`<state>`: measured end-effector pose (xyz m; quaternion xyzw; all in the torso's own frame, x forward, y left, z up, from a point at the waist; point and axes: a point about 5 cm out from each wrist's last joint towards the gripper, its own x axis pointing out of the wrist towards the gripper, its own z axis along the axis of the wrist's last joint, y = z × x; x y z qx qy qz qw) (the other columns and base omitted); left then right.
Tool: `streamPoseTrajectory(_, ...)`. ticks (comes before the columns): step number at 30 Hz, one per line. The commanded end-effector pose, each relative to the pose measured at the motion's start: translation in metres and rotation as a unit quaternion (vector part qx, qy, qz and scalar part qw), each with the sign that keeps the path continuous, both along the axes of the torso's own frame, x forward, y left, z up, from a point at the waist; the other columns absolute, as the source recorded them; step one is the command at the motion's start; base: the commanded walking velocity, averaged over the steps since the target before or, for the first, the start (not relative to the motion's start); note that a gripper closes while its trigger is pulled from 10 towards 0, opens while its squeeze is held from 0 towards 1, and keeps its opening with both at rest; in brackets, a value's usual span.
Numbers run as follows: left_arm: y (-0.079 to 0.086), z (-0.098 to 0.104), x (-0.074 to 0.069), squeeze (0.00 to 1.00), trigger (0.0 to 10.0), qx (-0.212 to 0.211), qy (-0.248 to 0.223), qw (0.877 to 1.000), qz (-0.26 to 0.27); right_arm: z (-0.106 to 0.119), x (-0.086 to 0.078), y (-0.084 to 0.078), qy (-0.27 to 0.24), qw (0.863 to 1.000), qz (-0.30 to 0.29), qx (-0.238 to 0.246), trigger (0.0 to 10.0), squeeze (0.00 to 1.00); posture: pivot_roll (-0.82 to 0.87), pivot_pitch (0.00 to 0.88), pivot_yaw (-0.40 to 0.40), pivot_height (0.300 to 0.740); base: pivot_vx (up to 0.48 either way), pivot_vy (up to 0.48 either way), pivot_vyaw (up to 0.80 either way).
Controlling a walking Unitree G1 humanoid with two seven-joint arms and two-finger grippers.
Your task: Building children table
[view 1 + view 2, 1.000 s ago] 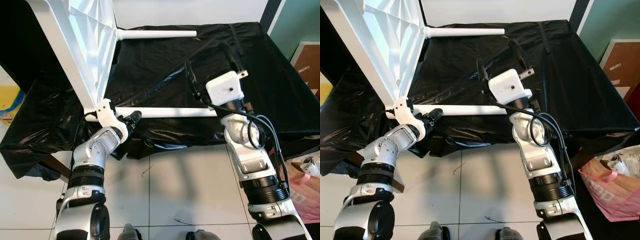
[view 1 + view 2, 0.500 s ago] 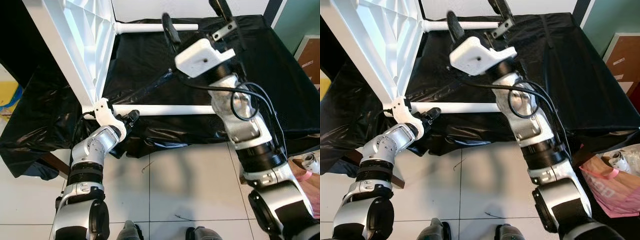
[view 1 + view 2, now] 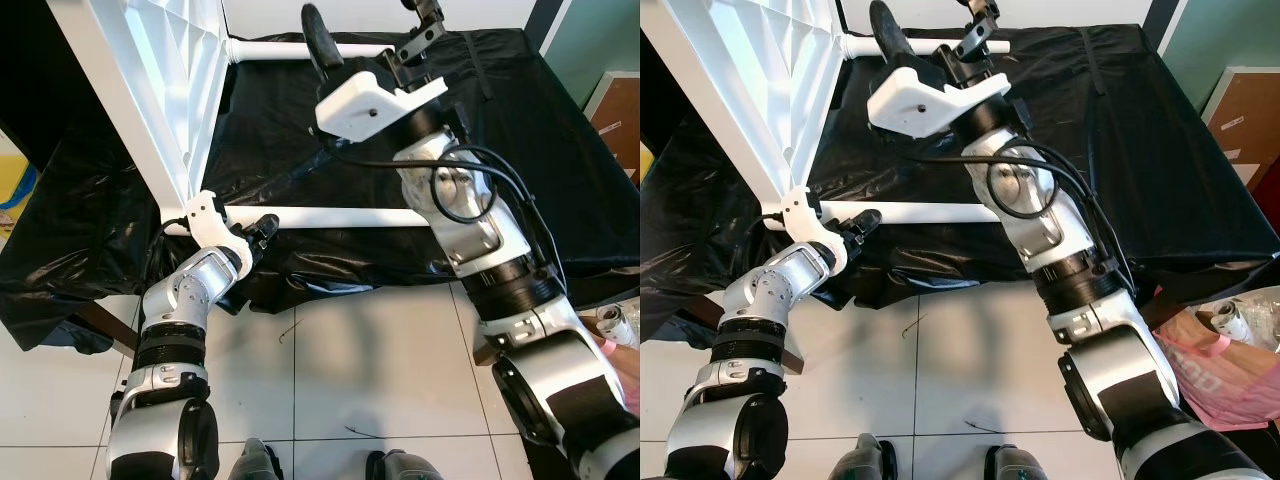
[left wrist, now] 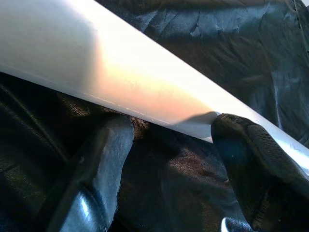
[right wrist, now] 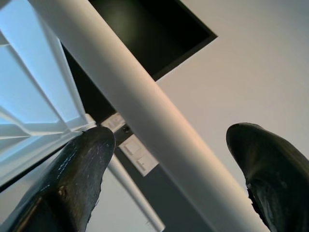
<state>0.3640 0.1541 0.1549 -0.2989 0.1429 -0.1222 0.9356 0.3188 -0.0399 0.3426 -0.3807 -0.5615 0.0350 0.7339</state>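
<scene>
A black plastic sheet [image 3: 520, 130] covers the work surface, and on it the white children's table top [image 3: 150, 90] stands tipped up on edge at the robot's left, its ribbed underside facing the arms, with two white legs running out sideways from it over the sheet. The far table leg [image 3: 290, 47] lies near the back edge of the sheet; the near table leg [image 3: 340, 215] runs along its front. The right gripper [image 3: 365, 30] is raised up to an upper leg, its two black fingers spread wide with the tube lying between them but not yet pinched; in the right wrist view the leg [image 5: 145, 121] crosses the gap between the fingers [image 5: 72, 179] with space on both sides. The left gripper [image 3: 262, 228] sits low at the root of the near leg, close to the top's corner; its wrist view shows the leg [image 4: 120, 77] passing just beyond the parted fingertips [image 4: 251, 159], one tip about touching it, so it is not clamped. The main risk, as I judge it, is the upright top: neither gripper has a firm hold, so a sideways push on the upper leg while closing could tip the top over or twist a leg out of its socket. The slack sheet could also snag a finger.
</scene>
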Motion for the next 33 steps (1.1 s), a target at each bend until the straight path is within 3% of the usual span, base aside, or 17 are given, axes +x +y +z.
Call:
streamPoseTrajectory(1, -0.001, 0.000, -0.001, 0.00, 10.0, -0.005, -0.011, 1.000, -0.019, 0.004, -0.003, 0.008, -0.015, 1.000, 0.005, -0.004, 10.0, 0.00, -0.01, 0.140, 0.006, 0.740, 0.000, 0.000, 0.00)
streamPoseTrajectory(11, 0.000, 0.002, -0.001, 0.00, 10.0, -0.011, -0.015, 1.000, -0.016, 0.017, 0.013, 0.023, -0.002, 0.999, -0.036, -0.018, 10.0, 0.00, -0.02, 0.149, -0.001, 0.740, 0.000, 0.000, 0.00)
streamPoseTrajectory(17, 0.000, 0.000, 0.002, 0.00, 10.0, -0.017, -0.002, 1.000, -0.006, 0.033, 0.032, 0.034, 0.021, 0.991, -0.114, -0.064, 10.0, 0.00, -0.03, 0.162, 0.002, 0.740, 0.000, 0.000, 0.00)
streamPoseTrajectory(24, -0.001, -0.007, 0.004, 0.00, 10.0, -0.029, 0.020, 0.999, 0.013, 0.046, 0.040, 0.031, 0.038, 0.986, -0.151, -0.064, 10.0, 0.00, -0.03, 0.163, 0.007, 0.740, 0.000, 0.000, 0.00)
streamPoseTrajectory(25, -0.002, -0.008, 0.006, 0.00, 10.0, -0.028, 0.026, 0.999, 0.016, 0.048, 0.041, 0.028, 0.048, 0.986, -0.150, -0.055, 0.0, 0.00, -0.03, 0.165, 0.005, 0.740, 0.000, 0.000, 0.00)
streamPoseTrajectory(33, -0.010, -0.013, 0.015, 0.00, 10.0, -0.036, 0.051, 0.997, 0.038, 0.044, 0.041, 0.016, 0.089, 0.985, -0.144, -0.022, 0.0, 0.00, -0.05, 0.172, 0.016, 0.740, 0.000, 0.000, 0.00)
